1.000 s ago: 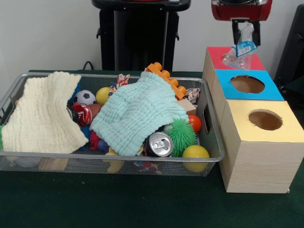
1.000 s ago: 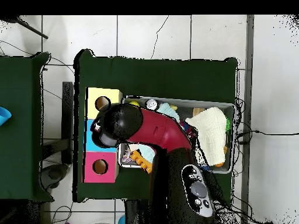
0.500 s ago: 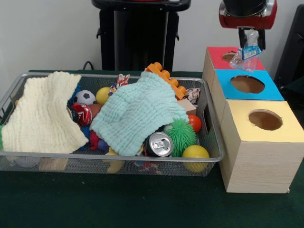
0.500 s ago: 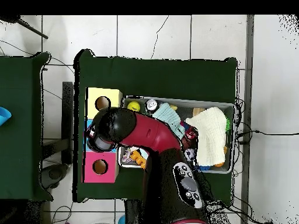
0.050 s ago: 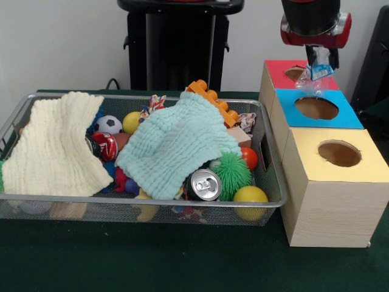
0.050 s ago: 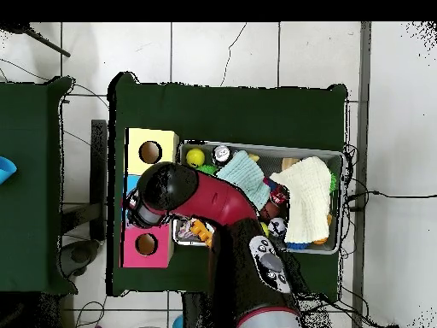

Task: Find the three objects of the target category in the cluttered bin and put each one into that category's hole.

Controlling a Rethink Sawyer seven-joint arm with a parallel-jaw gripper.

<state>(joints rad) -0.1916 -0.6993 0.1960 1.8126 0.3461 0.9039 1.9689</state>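
Plastic bag [image 5: 315, 78] pinched in pincer [image 5: 320, 61], hanging with long axis vertical. Shifted since earlier frame from above blue hole [image 5: 316, 107] toward red hole [image 5: 296, 73], now lower.

A plain pale wall [image 5: 67, 42] stands behind the scene. The green-clothed table [image 6: 247, 107] rests on a floor of pale square tiles [image 6: 205, 51] with dark grout; cables [image 6: 375, 195] trail across them. A second green-covered table [image 6: 30, 179] stands apart at one side.
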